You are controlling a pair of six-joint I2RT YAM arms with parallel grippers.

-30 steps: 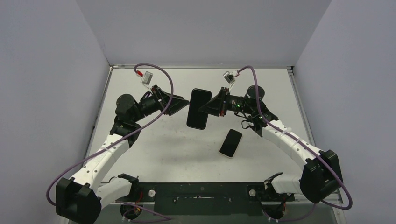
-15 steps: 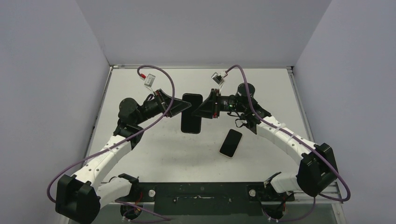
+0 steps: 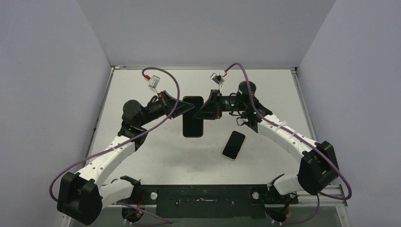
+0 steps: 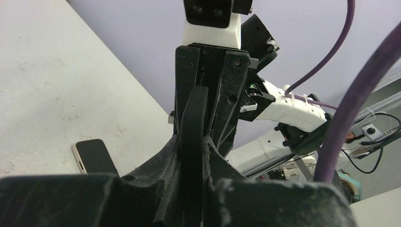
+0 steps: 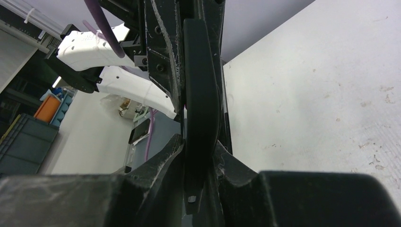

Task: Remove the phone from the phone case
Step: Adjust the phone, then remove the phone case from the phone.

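Phone case [image 3: 193, 116]: a thin black shell, matte, rectangular with rounded corners. It is held in the air over the middle of the desk, nearer the far edge, with its long sides running from far edge to near edge.
Case seen edge-on: in both wrist views it is a narrow dark strip with a slight bow along its length and a smooth surface.
Left hand [image 3: 182, 108]: pinching the case's left long edge. Its black plastic fingers [image 4: 165, 161] are rough and scuffed.
Right hand [image 3: 204, 109]: pinching the right long edge, straight across from the left hand. Its fingers are of the same scratched black plastic.
Phone [image 3: 234, 145]: lies flat on the desk, toward the near edge and to the right of the held case, clear of both hands. It is a slim slab with a glossy black face, a pale rim and rounded corners, set at a slant to the desk's edges.
Desk [image 3: 156, 151]: a pale, flat top, dull in finish, speckled with small dark scuffs.
Cables [image 3: 166, 74]: smooth purple cords that loop over each arm.
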